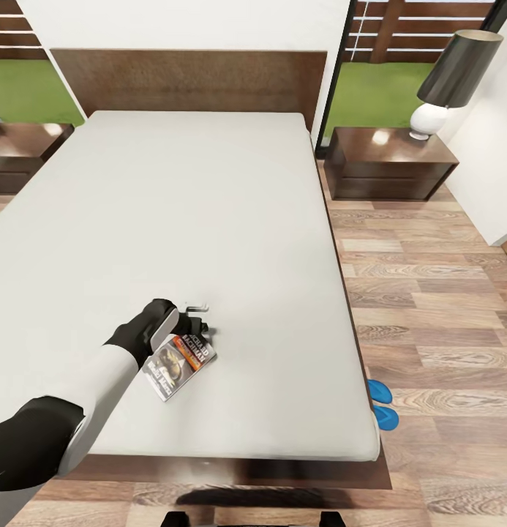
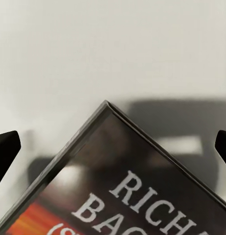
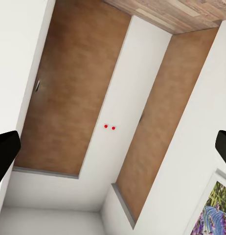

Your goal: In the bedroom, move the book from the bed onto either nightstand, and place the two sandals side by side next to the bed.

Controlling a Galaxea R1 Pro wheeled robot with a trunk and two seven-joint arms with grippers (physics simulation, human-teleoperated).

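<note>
The book (image 1: 178, 364) lies flat on the bed's light-grey mattress (image 1: 209, 219) near the foot end, its cover with orange band and white lettering facing up. My left gripper (image 1: 200, 320) hovers just over the book's far corner, open. In the left wrist view the book (image 2: 132, 186) shows close up, its corner between the spread fingertips (image 2: 5, 149). Two blue sandals (image 1: 380, 391) (image 1: 385, 418) lie on the floor against the bed's right side, partly hidden by the mattress edge. My right gripper (image 3: 113, 147) is open and holds nothing.
A dark-brown nightstand (image 1: 388, 165) with a black-shaded lamp (image 1: 451, 80) stands right of the headboard, and another nightstand (image 1: 19, 150) stands at the left. Wood-plank floor (image 1: 429, 307) runs along the bed's right side. The right wrist view looks at white walls with brown panels (image 3: 74, 93).
</note>
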